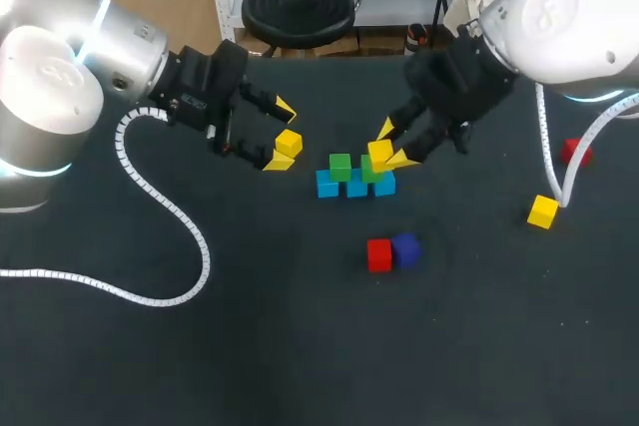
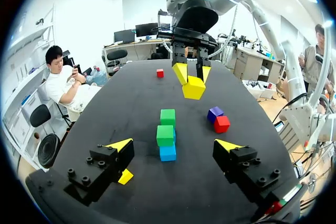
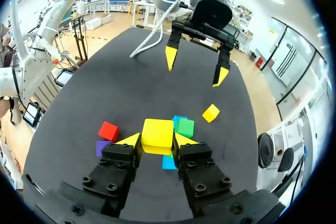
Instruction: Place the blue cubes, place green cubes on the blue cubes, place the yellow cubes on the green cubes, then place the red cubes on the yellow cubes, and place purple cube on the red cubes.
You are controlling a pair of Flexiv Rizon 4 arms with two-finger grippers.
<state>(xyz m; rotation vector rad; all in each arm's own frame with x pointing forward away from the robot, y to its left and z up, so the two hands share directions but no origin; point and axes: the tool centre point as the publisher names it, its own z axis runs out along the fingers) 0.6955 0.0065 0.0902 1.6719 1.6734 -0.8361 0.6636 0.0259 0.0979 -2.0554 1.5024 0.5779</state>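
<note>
Right wrist view: held yellow cube (image 3: pixel 157 132) is clamped between both fingers of the right tool (image 3: pixel 157 140), clear of the table (image 3: pixel 131 93), with the stack just under and ahead of it. Head view puts it over the right green cube (image 1: pixel 370 173); can't tell whether the two touch.

Stack, head view:
- three blue cubes (image 1: pixel 356 188) in a row on the table, with small gaps between them
- right green cube on top toward the right end of the row
- left green cube (image 1: pixel 339 166) on top toward the left end
- the two greens are apart, with a gap between them

Left tool (image 1: pixel 282 135) is near the stack's left side. Its fingers are wide apart and grip nothing. Loose yellow cube (image 1: pixel 289 143) lies on the table between the fingers, close to one tip. In the left wrist view it sits just beside that tip, partly hidden by it.

Red cube (image 1: pixel 378 255) and purple cube (image 1: pixel 405 249) sit side by side, touching, on the table near the stack.

Far red cube (image 1: pixel 574 152) and far yellow cube (image 1: pixel 543 212) are well apart from the stack on the right, on either side of the right arm's white cable (image 1: pixel 547 162).
</note>
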